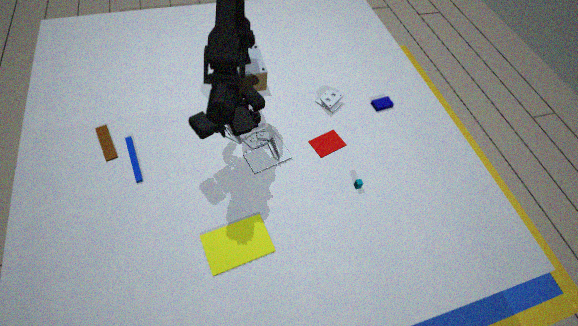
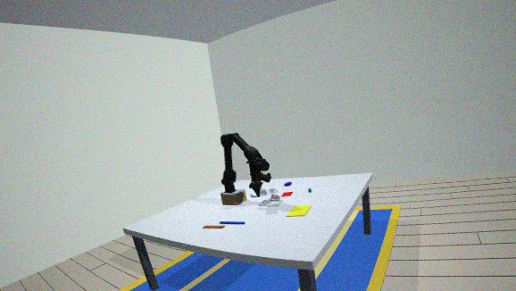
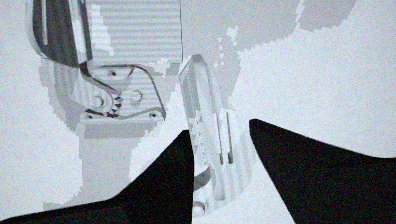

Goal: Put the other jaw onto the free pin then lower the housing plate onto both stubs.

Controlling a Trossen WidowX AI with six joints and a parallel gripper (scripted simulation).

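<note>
My gripper [image 3: 220, 131] [image 2: 257, 194] is shut on a pale grey jaw [image 3: 204, 95], which stands between the black fingers with its narrow tip pointing away. The base [image 3: 137, 30] [image 1: 259, 163] lies on the table, up and left of the held jaw in the wrist view. Another jaw [image 3: 54, 32] [image 1: 274, 150] is on the base, its toothed hub at the near end. The free pin [image 3: 136, 96] stands beside those teeth, with nothing over it. The held jaw is apart from the base. The housing plate [image 1: 330, 96] [image 2: 272, 190] lies apart, right of the arm in the top view.
A red sheet [image 1: 327, 143], a teal piece [image 1: 358, 184] and a dark blue block [image 1: 382, 103] lie to the right. A yellow sheet [image 1: 238, 245] lies in front. A blue strip [image 1: 134, 160] and a brown strip [image 1: 106, 143] lie left. The robot's mounting block [image 1: 258, 81] is behind.
</note>
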